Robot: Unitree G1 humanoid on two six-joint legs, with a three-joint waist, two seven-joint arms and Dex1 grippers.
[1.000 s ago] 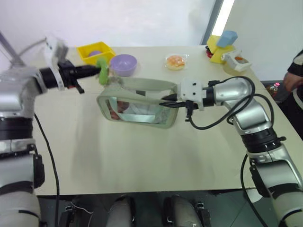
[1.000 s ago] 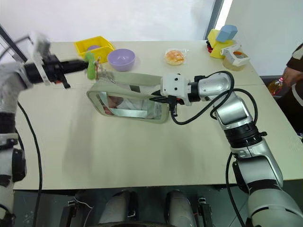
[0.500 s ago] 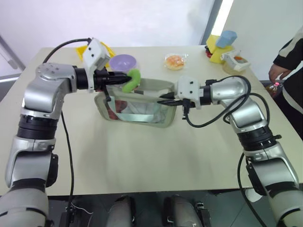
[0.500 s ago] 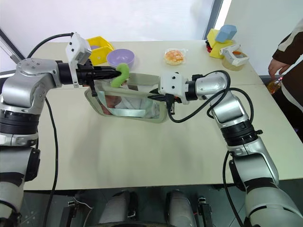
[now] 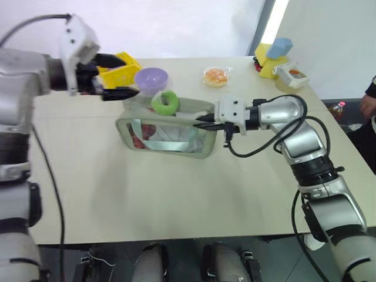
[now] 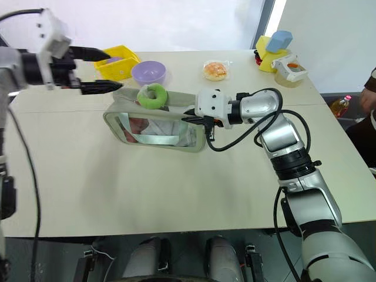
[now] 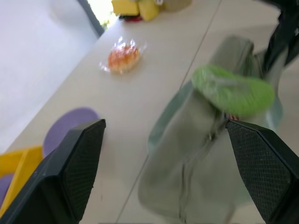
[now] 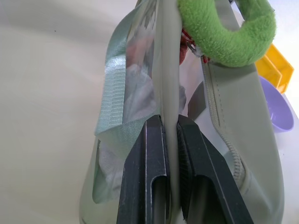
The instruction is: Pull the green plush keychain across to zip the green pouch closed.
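Note:
The green pouch [image 5: 170, 136] lies on the table with its clear window facing me. On its top edge, over the zipper, rests the green plush keychain [image 5: 157, 104], a fuzzy ring with nothing gripping it. My left gripper [image 5: 126, 75] hovers open to the pouch's left, a short gap from the keychain [image 7: 233, 91]. At the pouch's right end my right gripper [image 5: 202, 122] is shut on the pouch's rim; the right wrist view shows the rim fabric pinched in my right gripper [image 8: 169, 122].
Behind the pouch stand a lilac bowl [image 5: 151, 78] and a yellow bin [image 5: 120, 67]. A wrapped bun [image 5: 217, 76] lies further back, with yellow and blue toys [image 5: 273, 56] at the back right corner. A person's arm [image 5: 369, 103] shows at the right edge.
My left gripper has opened, let go of the keychain and drawn back to the left. The keychain now rests on the pouch's top. The right gripper keeps its hold.

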